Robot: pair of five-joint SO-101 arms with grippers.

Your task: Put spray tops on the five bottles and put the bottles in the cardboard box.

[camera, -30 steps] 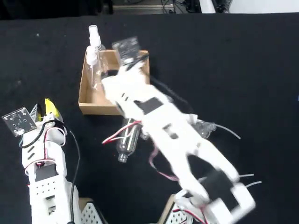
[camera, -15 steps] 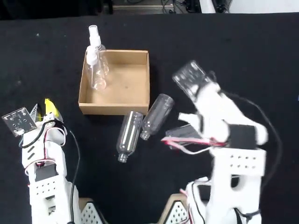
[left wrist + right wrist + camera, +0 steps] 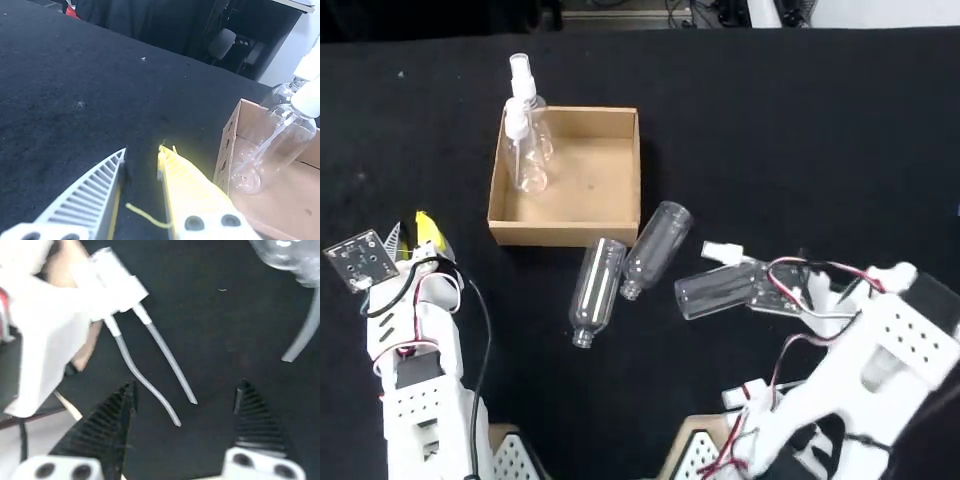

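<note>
The cardboard box (image 3: 566,232) holds two clear bottles with white spray tops (image 3: 524,142), also seen leaning in the box (image 3: 272,145). Two uncapped bottles (image 3: 597,291) (image 3: 656,249) lie on the cloth just in front of the box. A third bottle (image 3: 718,289) lies to their right with a white spray top (image 3: 722,251) beside it. My right gripper (image 3: 186,386) is open above two loose spray tops with dip tubes (image 3: 120,287); a bottle (image 3: 287,255) lies farther off. My left gripper (image 3: 141,149) hovers left of the box with a narrow gap and nothing between its fingers.
The table is covered in black cloth (image 3: 800,130). The right arm (image 3: 880,350) and its red and white wires (image 3: 790,285) stand at the near right beside the third bottle. The left arm (image 3: 410,340) stands at the near left.
The right arm has drawn back from over the box to the near right corner. The third bottle and the lying bottles it covered are now in view. The left arm has kept still.
</note>
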